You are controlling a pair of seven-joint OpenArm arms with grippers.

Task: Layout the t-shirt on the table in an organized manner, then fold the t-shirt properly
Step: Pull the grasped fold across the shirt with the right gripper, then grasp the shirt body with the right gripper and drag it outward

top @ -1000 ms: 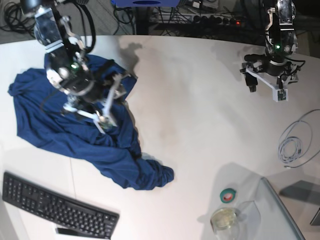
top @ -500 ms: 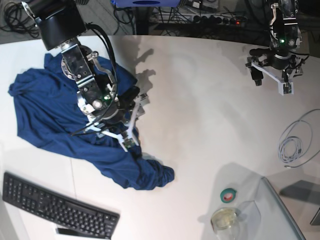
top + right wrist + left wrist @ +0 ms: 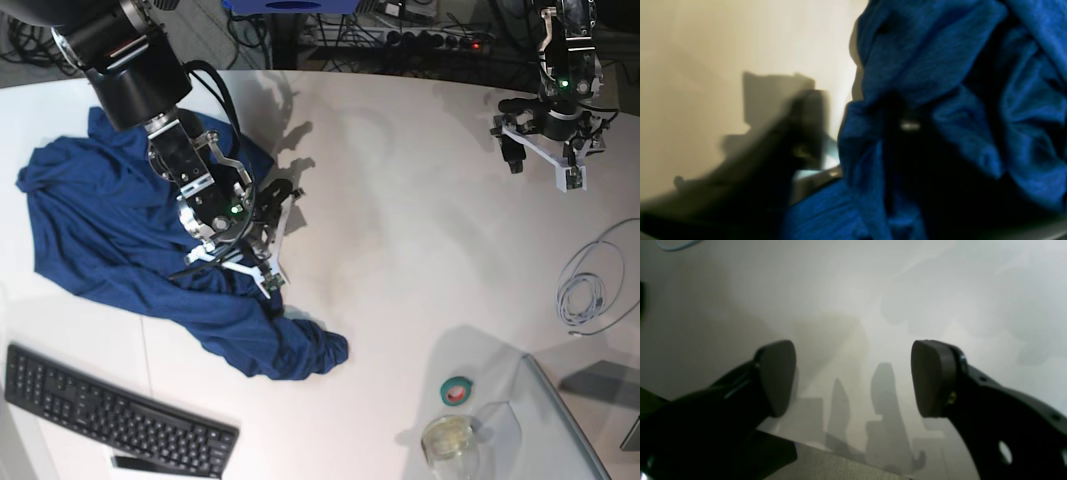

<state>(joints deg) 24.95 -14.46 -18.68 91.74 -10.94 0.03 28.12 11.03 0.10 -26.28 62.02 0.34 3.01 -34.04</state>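
The dark navy t-shirt (image 3: 90, 230) lies crumpled on the left half of the white table (image 3: 400, 250), a bunched tail reaching toward the middle front. My right gripper (image 3: 277, 245) sits low at the shirt's right edge. In the right wrist view (image 3: 858, 133) it is blurred: one finger (image 3: 806, 133) stands over bare table (image 3: 706, 50), a fold of t-shirt (image 3: 923, 60) covers the other, and whether the cloth is pinched is unclear. My left gripper (image 3: 543, 165) hangs open at the far right, and its wide-apart pads (image 3: 776, 376) frame only bare table (image 3: 853, 290).
A black keyboard (image 3: 110, 420) lies at the front left corner. A green tape roll (image 3: 457, 391) and a glass bowl (image 3: 450, 445) sit front right, beside a clear sheet. A coiled grey cable (image 3: 590, 290) lies at the right edge.
My right arm has swung from the shirt's upper middle down to its right edge, and its jaws have narrowed. The left gripper shifted slightly back and to the right, then held still.
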